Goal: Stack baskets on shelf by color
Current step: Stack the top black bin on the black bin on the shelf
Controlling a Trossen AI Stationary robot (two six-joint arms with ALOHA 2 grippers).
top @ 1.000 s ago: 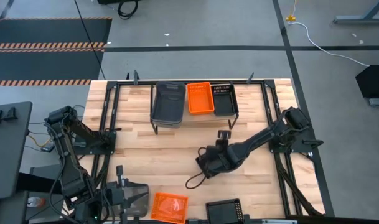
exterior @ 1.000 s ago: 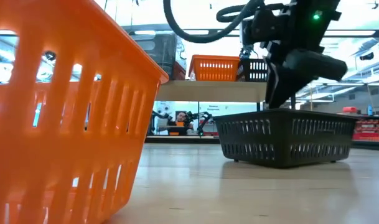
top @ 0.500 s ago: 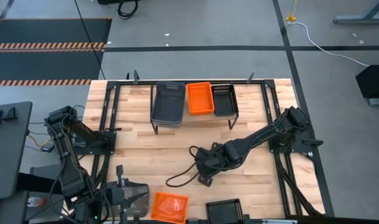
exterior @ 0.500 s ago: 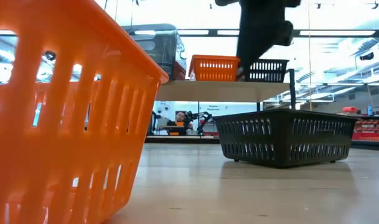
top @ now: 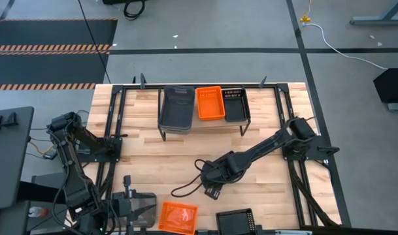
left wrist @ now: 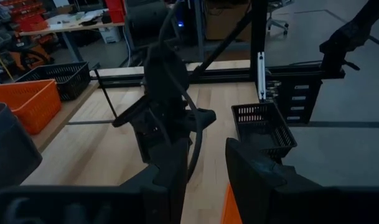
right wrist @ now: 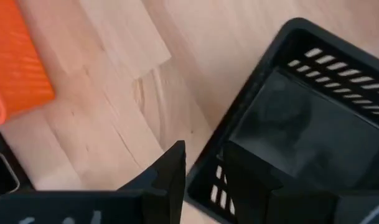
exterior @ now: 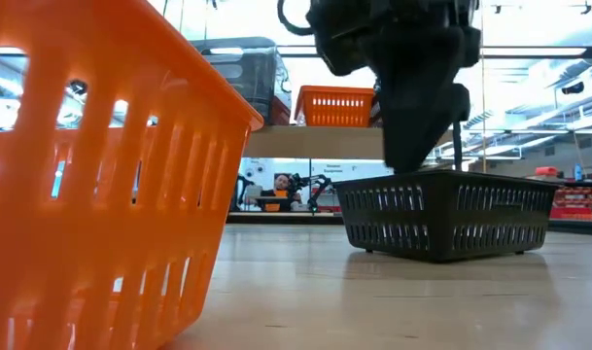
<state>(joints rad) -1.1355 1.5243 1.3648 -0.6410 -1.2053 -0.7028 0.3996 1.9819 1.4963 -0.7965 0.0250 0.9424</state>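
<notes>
Right gripper (top: 210, 191), seen from above, hangs over the near part of the pale wooden table (top: 140, 150), close to a black mesh-sided plastic basket (top: 234, 222) at the near edge. A bright orange slotted plastic basket (top: 178, 217) lies just beside that one. On the low black-framed shelf with a pale board top (top: 215, 123) sit a smoky grey translucent basket stack (top: 176, 108), an orange basket (top: 210, 103) and a black mesh basket (top: 233, 104), sorted in 3 colour places. How many are nested in each I cannot tell. At least 2 baskets remain to shelve, so the job looks well along. The left gripper (top: 128, 207) waits at the near left corner.

From table height, the right gripper hovers behind the near black basket's rim.

Its wrist camera shows the fingers (right wrist: 170, 174) spread, the basket's corner wall in the gap, and the basket empty.

The left wrist camera shows that gripper's fingers (left wrist: 251, 174) spread on nothing.
</notes>
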